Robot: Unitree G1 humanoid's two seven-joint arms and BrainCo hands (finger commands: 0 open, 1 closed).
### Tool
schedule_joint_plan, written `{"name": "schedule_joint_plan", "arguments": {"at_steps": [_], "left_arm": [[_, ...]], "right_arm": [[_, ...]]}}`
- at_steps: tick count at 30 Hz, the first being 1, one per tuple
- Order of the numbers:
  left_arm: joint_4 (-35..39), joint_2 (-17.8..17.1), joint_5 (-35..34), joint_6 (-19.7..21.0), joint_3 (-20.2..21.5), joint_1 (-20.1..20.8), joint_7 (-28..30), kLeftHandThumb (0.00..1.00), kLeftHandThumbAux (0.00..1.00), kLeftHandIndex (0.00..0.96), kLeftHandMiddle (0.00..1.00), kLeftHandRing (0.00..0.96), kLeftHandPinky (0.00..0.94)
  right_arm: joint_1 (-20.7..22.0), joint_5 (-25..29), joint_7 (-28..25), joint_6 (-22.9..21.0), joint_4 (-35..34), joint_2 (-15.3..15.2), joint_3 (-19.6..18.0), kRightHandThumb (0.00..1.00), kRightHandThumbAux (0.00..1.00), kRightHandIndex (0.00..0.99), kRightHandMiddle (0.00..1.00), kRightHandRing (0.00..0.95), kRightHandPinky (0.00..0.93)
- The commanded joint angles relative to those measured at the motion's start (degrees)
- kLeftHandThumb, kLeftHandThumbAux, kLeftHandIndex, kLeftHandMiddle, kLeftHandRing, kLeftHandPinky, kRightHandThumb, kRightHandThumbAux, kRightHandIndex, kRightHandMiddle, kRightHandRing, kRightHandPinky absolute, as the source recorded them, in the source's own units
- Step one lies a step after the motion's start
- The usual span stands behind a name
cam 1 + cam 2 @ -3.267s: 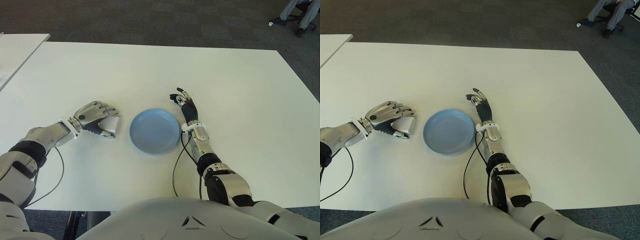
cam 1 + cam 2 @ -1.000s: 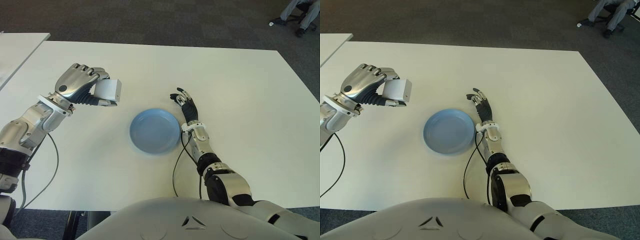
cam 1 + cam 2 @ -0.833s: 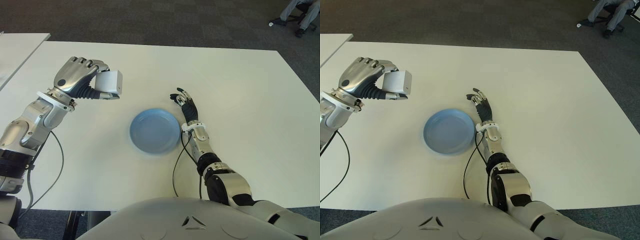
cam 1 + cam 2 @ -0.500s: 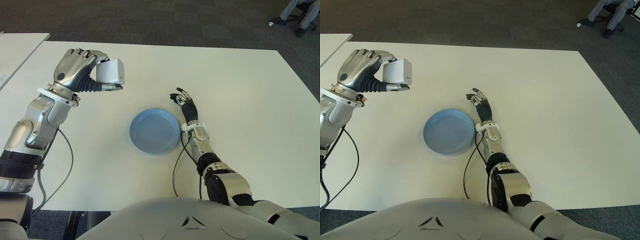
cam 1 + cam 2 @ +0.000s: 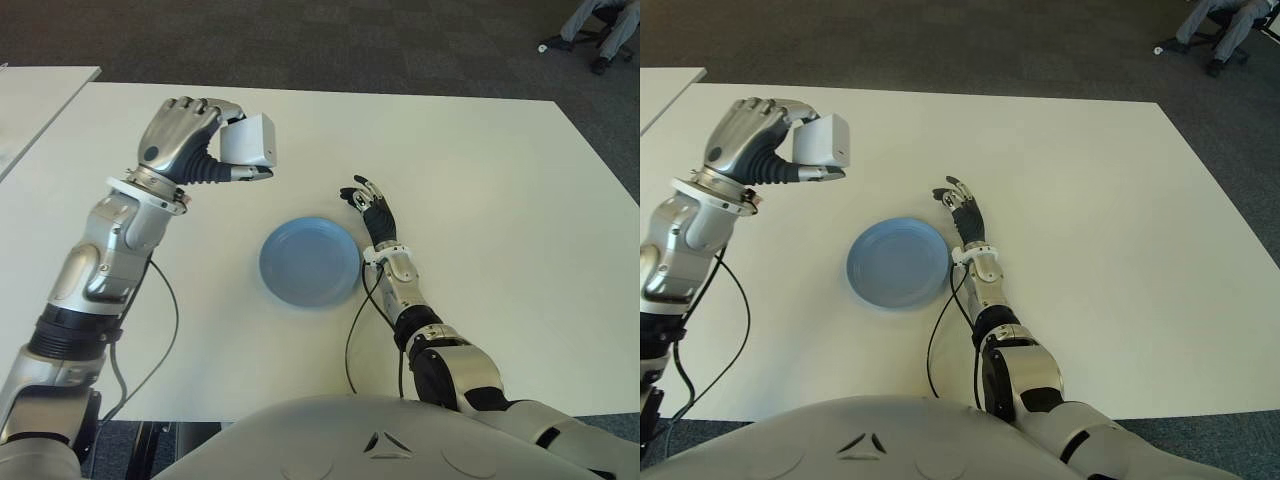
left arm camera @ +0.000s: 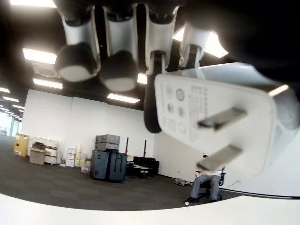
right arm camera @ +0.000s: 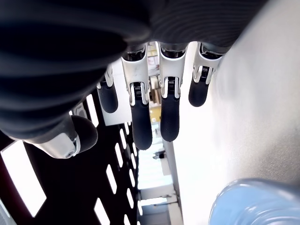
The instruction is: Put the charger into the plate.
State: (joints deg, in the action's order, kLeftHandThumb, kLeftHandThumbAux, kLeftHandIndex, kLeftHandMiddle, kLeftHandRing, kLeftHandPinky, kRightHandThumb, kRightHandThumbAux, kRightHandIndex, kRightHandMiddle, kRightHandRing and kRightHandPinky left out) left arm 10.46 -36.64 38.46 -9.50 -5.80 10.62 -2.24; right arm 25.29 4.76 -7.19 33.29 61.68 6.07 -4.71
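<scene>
White table (image 5: 500, 180), left hand (image 5: 185, 140) raised, gripping charger (image 5: 248, 140)

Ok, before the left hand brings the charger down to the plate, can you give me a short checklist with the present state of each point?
1. Left hand grips charger: ok.
2. Charger clear of the table, held in the air: ok.
3. Charger over the plate: not ok, it shows beyond the plate, to the left.
4. Plate holds nothing: ok.
5. Right hand clear of the plate: ok, it shows beside the right rim, fingers relaxed.
6. Grip firm enough: cannot tell.
</scene>
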Motion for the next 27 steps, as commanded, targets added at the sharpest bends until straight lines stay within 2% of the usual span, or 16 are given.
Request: {"name": "schedule_joint_plan", "arguments": {"at_steps": [1,7,10,19,27], "left_arm": [[-0.22,2.38,2.19,1.00,-2.68,1.17,2.09,0.751,0.697,0.442,0.889,0.882,0.862],[-2.33,6.24,4.81,2.51,-6.98,1.14,3.21,0.751,0.697,0.442,0.887,0.877,0.857],[-5.67,7.46,5.45,1.40,-8.81,1.30,2.05,0.751,0.697,0.442,0.887,0.877,0.858],[-11.90,9.13,6.66,-0.97,-11.91,2.03,1.16,0.751,0.697,0.443,0.881,0.871,0.841],[-14.45,9.27,8.34,-2.42,-13.40,1.61,0.07,0.751,0.697,0.443,0.872,0.863,0.813]], "right_arm": [[-0.45,0.44,0.48,-2.54,2.80,3.34,-0.33,0.000,0.494,0.153,0.364,0.295,0.158],[-0.34,0.57,0.57,-2.74,2.80,3.57,-0.45,0.000,0.497,0.150,0.365,0.298,0.175],[-0.36,0.65,0.54,-2.91,2.67,3.66,-0.49,0.000,0.500,0.148,0.368,0.302,0.175],[-0.49,0.84,0.41,-3.26,2.24,3.84,-0.51,0.000,0.508,0.135,0.360,0.295,0.172],[-0.52,1.02,0.23,-3.47,2.14,4.02,-0.63,0.000,0.508,0.136,0.347,0.288,0.189]]}}
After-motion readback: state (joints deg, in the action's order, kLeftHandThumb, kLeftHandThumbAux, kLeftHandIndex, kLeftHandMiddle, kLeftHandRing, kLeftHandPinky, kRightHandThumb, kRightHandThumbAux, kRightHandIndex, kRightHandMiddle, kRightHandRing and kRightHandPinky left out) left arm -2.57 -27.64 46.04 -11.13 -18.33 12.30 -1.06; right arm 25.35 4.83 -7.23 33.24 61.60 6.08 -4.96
